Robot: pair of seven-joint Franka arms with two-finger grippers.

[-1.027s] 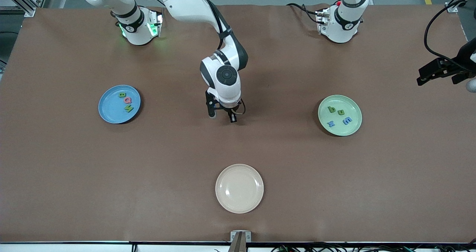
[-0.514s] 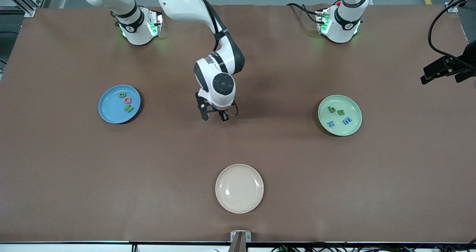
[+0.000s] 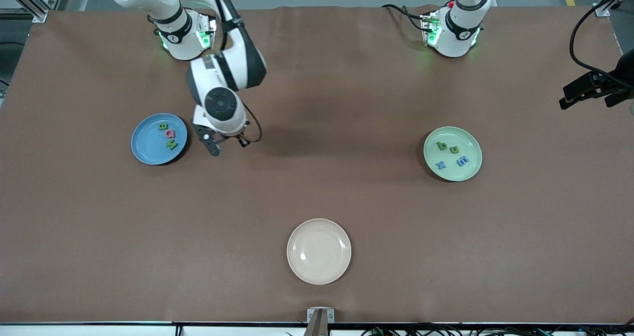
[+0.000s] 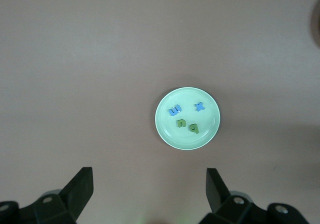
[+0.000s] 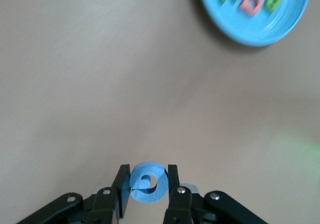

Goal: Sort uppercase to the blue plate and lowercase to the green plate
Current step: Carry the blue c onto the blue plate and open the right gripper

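Table (image 3: 346,192): we see a brown surface carrying three plates, and we place everything else against the blue plate.
Right arm (image 3: 225,66): we see it arch from its base, wrist bent down, over bare table just beside the blue plate.
Left arm (image 3: 463,21): we see it waiting, its hand high at the table's edge, well apart from the blue plate.
Blue plate (image 3: 148,150): we count three capitals on it, green B (image 3: 162,126), pink Q (image 3: 170,134) and green N (image 3: 171,145).
Green plate (image 3: 468,170): we find it well apart from the blue plate, holding green b (image 3: 442,146), green u (image 3: 453,149), blue x (image 3: 440,165) and blue m (image 3: 461,161).
Cream plate (image 3: 319,251): we see it nearer the front camera than the blue plate.
Right gripper (image 5: 148,194): we see its fingers pinched on the blue G (image 5: 148,181).
Left gripper (image 4: 149,191): we see its fingers spread wide, holding nothing, looking down on the green plate.
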